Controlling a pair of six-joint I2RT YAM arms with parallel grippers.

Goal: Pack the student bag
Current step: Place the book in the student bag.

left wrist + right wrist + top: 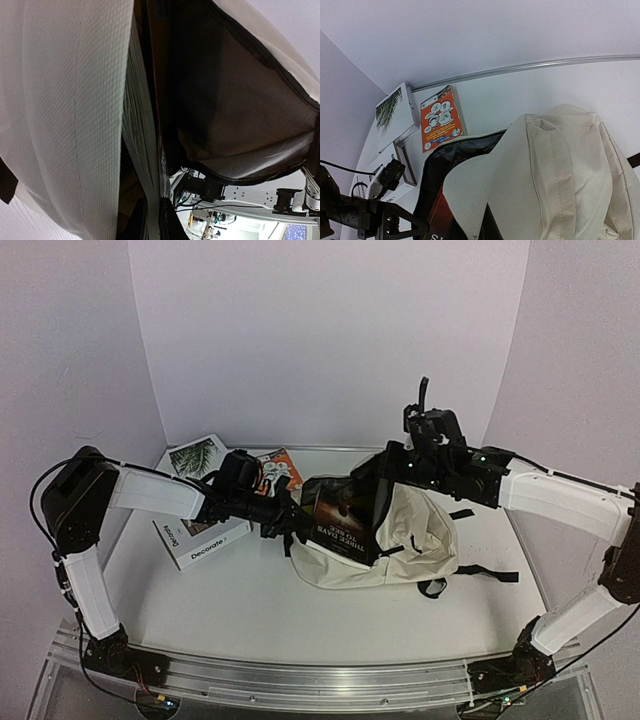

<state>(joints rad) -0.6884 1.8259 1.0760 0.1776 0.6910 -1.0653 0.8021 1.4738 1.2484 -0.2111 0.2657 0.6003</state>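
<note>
**Mia:** What's at the upper left of the top view?

**Ben:** A palm-leaf book [197, 456], a white Decorate book [205, 540] and an orange booklet [280, 468] on the table [250, 620]. Maybe they go in next.

**Mia:** And the left gripper [283, 518]?

**Ben:** It's at the dark book [338, 525], which sticks out of the student bag [425, 540], middle right. I think it's pushing the book in. Its fingers seem to pinch something.

**Mia:** The right gripper [400, 472]?

**Ben:** It's at the bag's top edge, probably to hold the mouth open. Its fingers are hidden, so I can't tell.

**Mia:** What does the left wrist view add?

**Ben:** The bag's dark inside. The top view misses that.
</note>
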